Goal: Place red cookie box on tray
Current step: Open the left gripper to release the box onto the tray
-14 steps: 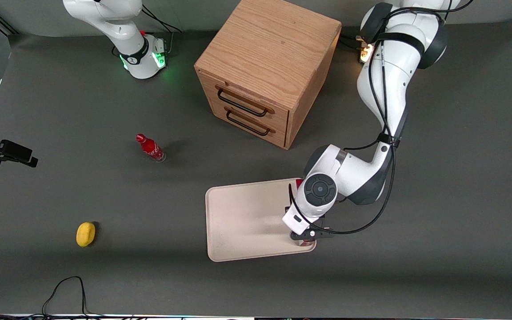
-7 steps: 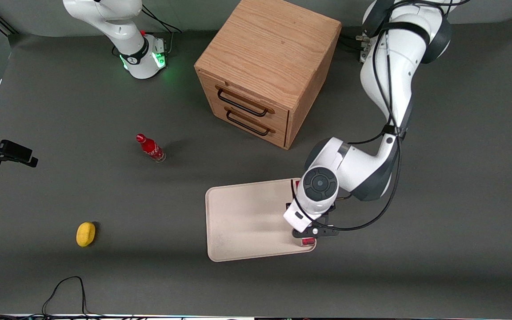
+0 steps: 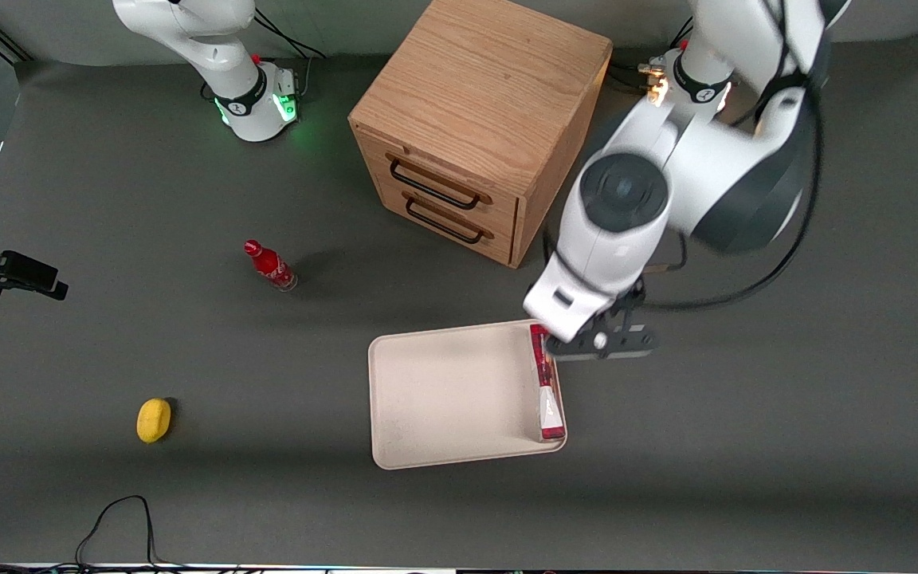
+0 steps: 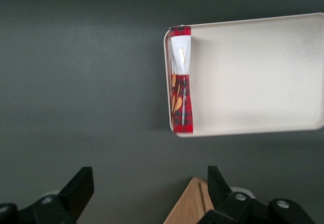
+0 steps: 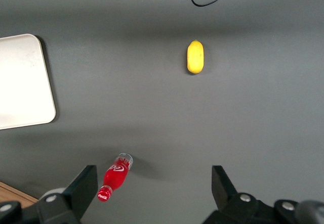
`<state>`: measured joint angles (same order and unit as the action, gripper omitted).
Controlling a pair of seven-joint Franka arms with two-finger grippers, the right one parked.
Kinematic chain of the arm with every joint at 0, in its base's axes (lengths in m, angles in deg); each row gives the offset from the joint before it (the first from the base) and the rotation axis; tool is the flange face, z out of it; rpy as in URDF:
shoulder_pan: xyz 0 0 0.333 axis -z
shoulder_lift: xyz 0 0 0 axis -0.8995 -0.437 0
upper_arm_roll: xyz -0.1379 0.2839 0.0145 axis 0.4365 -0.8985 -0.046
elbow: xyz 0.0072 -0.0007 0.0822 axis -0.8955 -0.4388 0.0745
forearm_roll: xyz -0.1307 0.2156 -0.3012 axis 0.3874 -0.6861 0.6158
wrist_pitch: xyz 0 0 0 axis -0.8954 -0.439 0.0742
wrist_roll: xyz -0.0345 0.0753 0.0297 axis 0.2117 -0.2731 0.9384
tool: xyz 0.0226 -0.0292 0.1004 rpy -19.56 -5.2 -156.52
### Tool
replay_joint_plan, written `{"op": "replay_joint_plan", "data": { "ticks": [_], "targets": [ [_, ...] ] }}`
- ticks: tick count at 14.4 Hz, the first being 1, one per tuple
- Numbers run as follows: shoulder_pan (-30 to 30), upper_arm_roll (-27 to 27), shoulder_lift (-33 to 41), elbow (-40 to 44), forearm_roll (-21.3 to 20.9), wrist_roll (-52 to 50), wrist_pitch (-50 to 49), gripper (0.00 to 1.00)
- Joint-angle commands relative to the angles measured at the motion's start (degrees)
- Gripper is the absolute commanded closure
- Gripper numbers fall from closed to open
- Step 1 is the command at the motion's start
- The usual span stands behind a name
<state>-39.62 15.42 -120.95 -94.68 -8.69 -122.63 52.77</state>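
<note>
The red cookie box [image 3: 547, 383] lies flat on the cream tray [image 3: 443, 391], along the tray's short rim toward the working arm's end. In the left wrist view the box [image 4: 181, 95] rests just inside the tray's rim [image 4: 253, 72], white panel at one end. My left gripper [image 3: 598, 339] is open and empty, raised high above the table beside the tray's corner nearest the cabinet. Its fingers [image 4: 81, 186] stand wide apart around bare table [image 4: 150, 183], clear of the box.
A wooden two-drawer cabinet [image 3: 479, 119] stands farther from the front camera than the tray; its corner shows by the gripper [image 4: 190, 209]. A small red bottle [image 3: 269, 265] and a yellow object [image 3: 154, 419] lie toward the parked arm's end.
The gripper has let go of the box, risen high and moved away from the front camera toward the cabinet. The box, mostly hidden under the hand before, now lies in full view on the tray.
</note>
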Motion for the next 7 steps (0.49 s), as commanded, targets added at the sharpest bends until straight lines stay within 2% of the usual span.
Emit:
{"op": "replay_joint_plan", "data": {
  "ticks": [1,3,7],
  "targets": [
    [-2.22,-0.24,6.07,-3.05,1.91,3.51,-4.07,0.0],
    [-5.82,-0.24,9.14,-5.67,3.48,7.19,-6.71,0.0],
    [-15.05,-0.33,18.37,-19.98,3.58,16.68,-3.57,0.0]
  ]
}}
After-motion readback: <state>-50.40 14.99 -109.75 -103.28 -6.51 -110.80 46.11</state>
